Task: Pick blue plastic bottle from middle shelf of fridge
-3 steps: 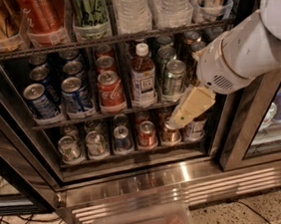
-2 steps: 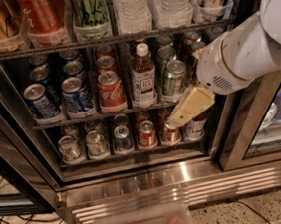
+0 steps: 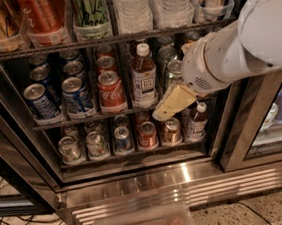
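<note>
On the middle shelf (image 3: 96, 118) of the fridge (image 3: 138, 182), the bottle (image 3: 144, 78) stands upright at the front of its lane, beside a red can (image 3: 111, 90), likely for easy reach. The gripper (image 3: 163, 112) hangs just below-right, apparently lined up for approach; its opening cannot be told.

The blue plastic bottle (image 3: 143, 74) holds dark brown drink under a white cap, and its white label is printed blue. On the dark wire middle shelf (image 3: 81, 121) stand a red cola can (image 3: 111, 90) and blue cans (image 3: 40, 101). The tan gripper (image 3: 167, 109), on a white arm (image 3: 235, 49), hangs at the shelf's front edge, right of the bottle. The fridge (image 3: 138, 182) frame is steel-grey.
</note>
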`<state>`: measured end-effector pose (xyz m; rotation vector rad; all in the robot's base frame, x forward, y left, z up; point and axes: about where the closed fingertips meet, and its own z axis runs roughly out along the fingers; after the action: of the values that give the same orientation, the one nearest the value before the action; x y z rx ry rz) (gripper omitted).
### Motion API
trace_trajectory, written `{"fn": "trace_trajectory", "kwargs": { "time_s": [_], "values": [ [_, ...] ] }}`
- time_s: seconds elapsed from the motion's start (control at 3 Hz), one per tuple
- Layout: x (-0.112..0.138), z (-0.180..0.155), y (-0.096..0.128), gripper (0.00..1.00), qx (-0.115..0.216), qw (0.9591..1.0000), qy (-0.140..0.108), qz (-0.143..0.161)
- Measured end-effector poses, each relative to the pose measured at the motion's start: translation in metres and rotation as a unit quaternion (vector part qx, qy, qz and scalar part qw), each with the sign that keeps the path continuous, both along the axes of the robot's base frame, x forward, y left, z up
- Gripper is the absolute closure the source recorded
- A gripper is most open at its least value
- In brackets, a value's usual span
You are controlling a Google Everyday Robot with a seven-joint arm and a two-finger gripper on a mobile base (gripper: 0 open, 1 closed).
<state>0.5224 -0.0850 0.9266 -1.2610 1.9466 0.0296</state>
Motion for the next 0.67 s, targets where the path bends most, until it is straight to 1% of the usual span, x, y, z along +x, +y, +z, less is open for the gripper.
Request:
{"fn": "trace_trajectory", "kwargs": {
  "time_s": [0.33, 0.67],
  "values": [
    [0.0104, 0.0009, 0.012, 0.0, 0.022, 0.9994, -0.024, -0.01],
    [0.0179, -0.0015, 0.0203, 0.0, 0.046, 0.9978, -0.042, -0.022]
  ]
}}
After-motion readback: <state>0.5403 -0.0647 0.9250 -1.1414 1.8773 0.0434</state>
